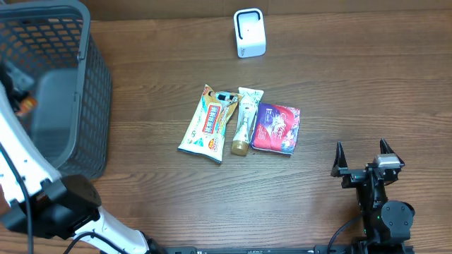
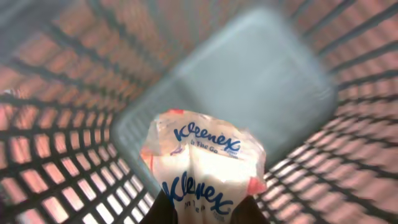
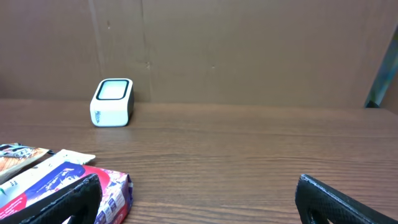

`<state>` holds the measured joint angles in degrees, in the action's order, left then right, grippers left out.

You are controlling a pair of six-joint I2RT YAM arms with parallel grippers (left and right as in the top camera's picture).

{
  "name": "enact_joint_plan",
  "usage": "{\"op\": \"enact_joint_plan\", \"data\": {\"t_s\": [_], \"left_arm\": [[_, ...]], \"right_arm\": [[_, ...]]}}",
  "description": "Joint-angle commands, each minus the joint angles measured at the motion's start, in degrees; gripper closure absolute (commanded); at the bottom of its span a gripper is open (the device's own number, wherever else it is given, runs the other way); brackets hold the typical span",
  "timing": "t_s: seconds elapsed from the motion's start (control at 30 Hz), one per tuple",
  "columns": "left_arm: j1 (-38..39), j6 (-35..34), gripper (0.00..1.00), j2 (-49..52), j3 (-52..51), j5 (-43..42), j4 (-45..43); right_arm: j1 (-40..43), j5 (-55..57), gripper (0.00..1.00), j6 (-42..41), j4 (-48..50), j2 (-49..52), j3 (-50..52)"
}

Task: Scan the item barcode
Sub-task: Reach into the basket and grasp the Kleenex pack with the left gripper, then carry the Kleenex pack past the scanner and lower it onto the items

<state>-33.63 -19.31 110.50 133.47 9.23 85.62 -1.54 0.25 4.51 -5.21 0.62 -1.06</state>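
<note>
Left wrist view, blurred. The left gripper [image 2: 205,210] is clenched on the near end of the Kleenex pack [image 2: 200,158], dark fingers [image 2: 163,213] on either side of its lower edge. The pack is inside the basket [image 1: 99,92], which sits at 9 o'clock on the table [image 1: 339,77].

Right gripper [image 1: 361,152] is parked at 4 o'clock, jaws spread wide, holding nothing.

Scanner [image 1: 249,32] stands at 12 o'clock. The snack packet [image 1: 207,123], tube [image 1: 244,120] and purple packet [image 1: 277,127] lie side by side at centre.

Risks, as I judge them:
- The grip is on one end only and the wrapper is soft film, so the pack may droop or slide out on the lift.
- The basket has tall mesh walls, so a hanging pack could snag on the rim coming out.
- No barcode shows on the visible face. If it is on the far side, the pack could reach the scanner facing the wrong way.

The pack is white with blue "Kleenex" script printed twice and orange at the corners. It looks pillowy and slightly crumpled.
</note>
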Motion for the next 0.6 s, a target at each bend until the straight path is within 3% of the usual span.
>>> {"op": "enact_joint_plan", "data": {"t_s": [0.0,0.17,0.33,0.57], "left_arm": [[0.6,-0.1,0.96,-3.2,11.7,-9.9,3.8],[4.5,7.5,0.96,-7.9,16.4,-32.4,7.8],[14.5,10.0,0.96,-9.5,15.8,-32.8,11.2],[31.0,10.3,0.96,-9.2,0.7,-32.6,10.9]], "right_arm": [[0.2,0.1,0.00,0.0,0.4,-0.5,0.6],[0.2,0.1,0.00,0.0,0.4,-0.4,0.6],[0.2,0.1,0.00,0.0,0.3,-0.5,0.6],[0.2,0.1,0.00,0.0,0.4,-0.5,0.6]]}}
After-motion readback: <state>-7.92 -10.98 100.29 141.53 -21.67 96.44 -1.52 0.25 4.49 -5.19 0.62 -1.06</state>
